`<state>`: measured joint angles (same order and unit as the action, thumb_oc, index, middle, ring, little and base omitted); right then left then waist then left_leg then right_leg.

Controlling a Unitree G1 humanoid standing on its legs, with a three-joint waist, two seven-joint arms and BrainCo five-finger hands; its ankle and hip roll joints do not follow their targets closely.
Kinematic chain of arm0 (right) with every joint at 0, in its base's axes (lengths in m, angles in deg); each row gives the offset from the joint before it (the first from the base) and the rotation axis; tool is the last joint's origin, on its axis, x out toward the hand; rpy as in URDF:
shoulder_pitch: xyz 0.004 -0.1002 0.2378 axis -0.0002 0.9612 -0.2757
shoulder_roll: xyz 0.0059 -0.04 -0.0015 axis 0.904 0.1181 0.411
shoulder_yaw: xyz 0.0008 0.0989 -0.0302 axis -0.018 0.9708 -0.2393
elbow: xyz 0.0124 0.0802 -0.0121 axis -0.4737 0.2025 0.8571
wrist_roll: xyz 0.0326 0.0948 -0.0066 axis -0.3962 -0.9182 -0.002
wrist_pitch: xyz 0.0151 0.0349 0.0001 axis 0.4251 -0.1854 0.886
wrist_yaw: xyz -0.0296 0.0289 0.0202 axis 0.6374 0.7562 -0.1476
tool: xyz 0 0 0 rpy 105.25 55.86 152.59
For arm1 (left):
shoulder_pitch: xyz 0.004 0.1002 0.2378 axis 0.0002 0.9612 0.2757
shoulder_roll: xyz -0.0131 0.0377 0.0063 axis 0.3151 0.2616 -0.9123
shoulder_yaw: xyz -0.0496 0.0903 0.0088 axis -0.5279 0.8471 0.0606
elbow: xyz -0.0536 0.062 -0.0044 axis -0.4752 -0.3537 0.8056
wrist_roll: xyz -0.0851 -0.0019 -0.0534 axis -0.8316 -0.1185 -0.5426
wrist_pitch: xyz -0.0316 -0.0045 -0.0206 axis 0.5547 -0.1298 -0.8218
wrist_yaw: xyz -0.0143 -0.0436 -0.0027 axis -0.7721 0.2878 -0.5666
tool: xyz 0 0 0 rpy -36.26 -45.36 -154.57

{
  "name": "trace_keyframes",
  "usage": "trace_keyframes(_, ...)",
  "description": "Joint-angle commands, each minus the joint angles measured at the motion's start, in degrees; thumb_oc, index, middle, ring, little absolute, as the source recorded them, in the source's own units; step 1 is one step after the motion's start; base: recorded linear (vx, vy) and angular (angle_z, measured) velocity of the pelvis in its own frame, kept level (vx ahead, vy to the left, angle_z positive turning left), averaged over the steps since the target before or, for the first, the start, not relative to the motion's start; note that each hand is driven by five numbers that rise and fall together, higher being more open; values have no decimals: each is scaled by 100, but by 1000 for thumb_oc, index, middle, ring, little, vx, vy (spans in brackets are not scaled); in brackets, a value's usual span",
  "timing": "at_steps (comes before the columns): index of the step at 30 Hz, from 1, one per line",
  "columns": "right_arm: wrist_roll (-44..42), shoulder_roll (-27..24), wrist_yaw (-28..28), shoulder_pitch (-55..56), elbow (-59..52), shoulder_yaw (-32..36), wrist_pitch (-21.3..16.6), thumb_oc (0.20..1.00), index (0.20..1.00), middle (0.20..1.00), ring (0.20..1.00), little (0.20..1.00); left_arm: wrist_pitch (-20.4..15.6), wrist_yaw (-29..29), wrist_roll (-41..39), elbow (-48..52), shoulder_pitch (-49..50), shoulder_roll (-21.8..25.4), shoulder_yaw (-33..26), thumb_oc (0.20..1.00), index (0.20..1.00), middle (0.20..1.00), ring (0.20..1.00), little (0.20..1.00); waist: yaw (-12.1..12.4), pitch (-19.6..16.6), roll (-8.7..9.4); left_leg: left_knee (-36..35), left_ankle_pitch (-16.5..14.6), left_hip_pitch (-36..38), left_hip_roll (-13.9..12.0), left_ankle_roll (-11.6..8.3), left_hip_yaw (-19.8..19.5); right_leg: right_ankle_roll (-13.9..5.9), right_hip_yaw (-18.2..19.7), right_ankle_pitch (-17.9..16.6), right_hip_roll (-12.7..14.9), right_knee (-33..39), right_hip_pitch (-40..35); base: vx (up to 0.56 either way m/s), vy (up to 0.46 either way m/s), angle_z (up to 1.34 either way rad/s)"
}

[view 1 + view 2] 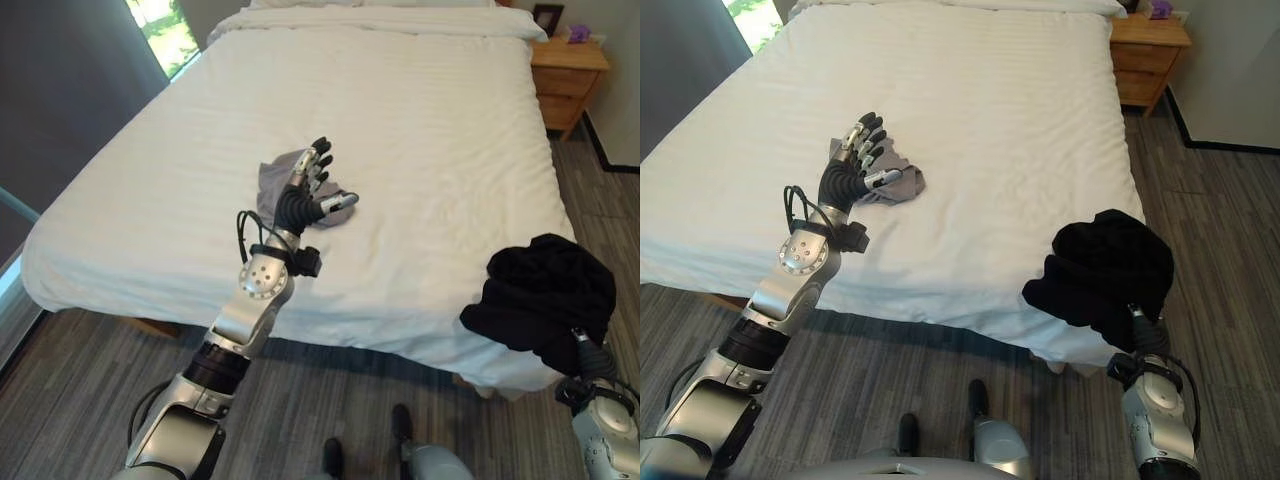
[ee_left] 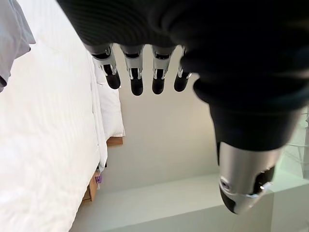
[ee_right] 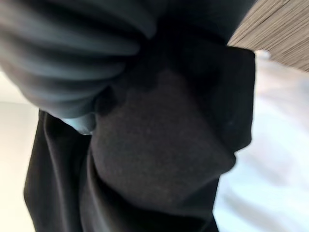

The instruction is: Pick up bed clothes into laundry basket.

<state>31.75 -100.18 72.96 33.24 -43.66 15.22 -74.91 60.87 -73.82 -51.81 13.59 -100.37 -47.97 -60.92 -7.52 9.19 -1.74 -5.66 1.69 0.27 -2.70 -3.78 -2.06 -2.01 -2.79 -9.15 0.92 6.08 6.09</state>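
A big bed (image 1: pixel 420 130) with a white sheet takes up most of the room. A small grey piece of clothing (image 1: pixel 898 183) lies crumpled on the sheet, near the front edge and a bit toward the robot's left. The left hand (image 1: pixel 312 185) is held up just over it, with the fingers (image 2: pixel 136 77) straight and spread out and the thumb (image 2: pixel 244 179) sticking off to the side — it holds nothing.

A black piece of clothing (image 1: pixel 545 295) is bunched up high at the front right corner of the bed, above the mattress edge. It drapes over the right hand (image 3: pixel 72 63), and the right arm comes up under it from below. In the right wrist view the dark cloth wraps close around the hand's ribbed cover, so the fingers are hidden — I cannot tell if they are curled or straight.

A wooden nightstand (image 1: pixel 568 80) stands beside the far right corner of the bed, with a small purple thing (image 1: pixel 579 34) on top. A window (image 1: pixel 160 30) shows at the far left. The floor (image 1: pixel 90 390) is grey striped carpet.
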Motion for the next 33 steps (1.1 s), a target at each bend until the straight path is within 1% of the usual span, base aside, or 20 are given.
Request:
trace_keyframes(1,49,-93,-39,-66,-506,346,-287,200,200,200,200,200,-171,-172,365,-225,-78,137,-445,1000,1000,1000,1000,1000,60,-141,147,66,-173,252,83,31,136,-483,-145,705,372,-150,-567,0,0,0)
trace_keyframes(6,177,-116,-7,-138,-546,286,-293,200,200,200,200,200,-161,-220,470,-232,79,191,-632,1000,1000,1000,1000,1000,97,-151,146,66,-176,273,75,29,123,-476,-178,721,369,-141,-624,0,0,0)
trace_keyframes(8,224,-127,6,-242,-523,225,-293,200,200,200,200,200,-145,-244,496,-225,210,213,-768,1000,1000,1000,1000,1000,149,-173,155,66,-191,290,70,30,107,-467,-194,733,363,-128,-668,0,0,0)
trace_keyframes(15,156,-128,31,-460,-473,65,-318,200,200,200,200,200,-159,-243,404,-141,397,218,-876,1000,1000,1000,1000,1000,218,-164,179,66,-202,309,72,37,79,-456,-218,738,361,-120,-707,-1,1,1)
trace_keyframes(16,-117,-553,675,-975,-905,-383,-39,200,200,200,200,200,-191,-20,-83,-230,1550,871,-2150,1000,1000,1000,1000,1000,1193,360,647,1958,702,-1848,-923,-413,655,-433,-1375,1369,749,-342,-1357,62,-20,1)
trace_keyframes(17,-48,-601,616,-958,-901,-357,-35,200,200,200,200,200,-156,-61,45,-301,1456,972,-2158,1000,1000,1000,1000,1000,1190,308,587,1734,759,-1885,-858,-393,724,-431,-1360,1411,678,-307,-1407,116,-16,-33)
trace_keyframes(18,-81,-609,598,-966,-920,-318,-40,200,200,200,200,200,-164,-97,116,-366,1361,1053,-2172,1000,1000,1000,1000,1000,1186,291,555,1565,799,-1864,-793,-393,718,-442,-1329,1437,664,-302,-1454,157,-22,-83)
trace_keyframes(20,-97,-592,578,-956,-944,-277,-62,200,200,200,200,200,-176,-138,124,-439,1290,1095,-2175,1000,1000,1000,1000,1000,1182,315,536,1492,807,-1825,-743,-395,711,-455,-1332,1463,669,-337,-1479,85,20,-51)
trace_keyframes(21,-110,-529,599,-885,-1070,-222,-20,200,200,200,200,200,-123,-176,130,-590,1178,1211,-2204,1000,1000,1000,1000,1000,1134,290,486,1295,732,-1677,-745,-352,750,-502,-1324,1539,675,-378,-1524,97,75,35)
trace_keyframes(22,-59,-493,621,-812,-1125,-241,-37,200,200,200,200,200,-86,-252,344,-811,935,1367,-2116,1000,1000,1000,1000,1000,1063,263,459,1228,734,-1611,-711,-347,690,-537,-1330,1551,706,-333,-1585,97,74,31)
trace_keyframes(23,-58,-491,621,-811,-1127,-237,-36,200,200,200,200,200,-89,-252,343,-817,928,1369,-2110,1000,1000,1000,1000,1000,1064,269,461,1224,736,-1606,-708,-347,689,-537,-1334,1551,707,-331,-1591,107,123,32)
trace_keyframes(24,-28,-508,672,-759,-1196,-284,-13,200,200,200,200,200,-58,-321,383,-1187,442,1792,-1969,1000,1000,1000,1000,1000,953,251,436,1234,702,-1617,-664,-379,600,-571,-1280,1509,790,-315,-1557,56,119,25)
trace_keyframes(25,-56,-497,673,-766,-1194,-315,1,200,200,200,200,200,-21,-336,400,-1626,-99,2184,-1752,1000,1000,1000,1000,1000,889,264,466,1265,660,-1654,-656,-372,628,-602,-1229,1485,829,-305,-1487,31,134,23)
trace_keyframes(27,-149,-545,668,-806,-1211,-462,14,200,200,200,200,200,46,-369,203,-2287,-905,2683,-1346,1000,1000,1000,1000,1000,763,316,506,1310,624,-1760,-674,-349,652,-628,-1115,1419,865,-298,-1315,-58,68,3)
trace_keyframes(28,-181,-525,669,-817,-1193,-540,10,200,200,200,200,200,68,-350,179,-2719,-1505,2964,-969,1000,1000,1000,1000,1000,712,355,553,1339,576,-1812,-678,-331,672,-649,-1086,1404,881,-305,-1237,-68,76,-14)
trace_keyframes(29,-214,-487,673,-827,-1175,-575,-1,200,200,200,200,200,27,-343,59,-3155,-2171,3194,-564,1000,1000,1000,1000,1000,674,390,614,1319,590,-1906,-686,-304,680,-681,-1045,1336,891,-305,-1087,-51,74,-15)
trace_keyframes(30,-243,-479,667,-829,-1154,-650,-14,200,200,200,200,200,30,-349,14,-3390,-2462,3287,-404,1000,1000,1000,1000,1000,615,418,625,1315,581,-1939,-686,-287,698,-710,-1008,1281,912,-305,-1007,-48,85,-25)
trace_keyframes(31,-281,-386,666,-825,-1125,-690,-32,200,200,200,200,200,15,-330,-87,-3752,-2922,3379,-121,1000,1000,1000,1000,1000,600,437,685,1313,574,-1991,-681,-271,728,-741,-968,1232,931,-301,-916,-21,108,-33)
trace_keyframes(32,-275,-342,659,-789,-1093,-806,-60,200,200,200,200,200,90,-288,-121,-4385,-3502,3489,216,1000,1000,1000,1000,1000,484,481,742,1280,548,-2023,-676,-244,781,-802,-916,1128,952,-287,-785,-7,88,-40)
trace_keyframes(33,-274,-313,658,-797,-1090,-792,-61,200,200,200,200,200,76,-275,-135,-4439,-3600,3491,300,1000,1000,1000,1000,1000,504,484,767,1279,549,-2033,-675,-242,784,-804,-913,1126,954,-289,-772,-15,70,-18)
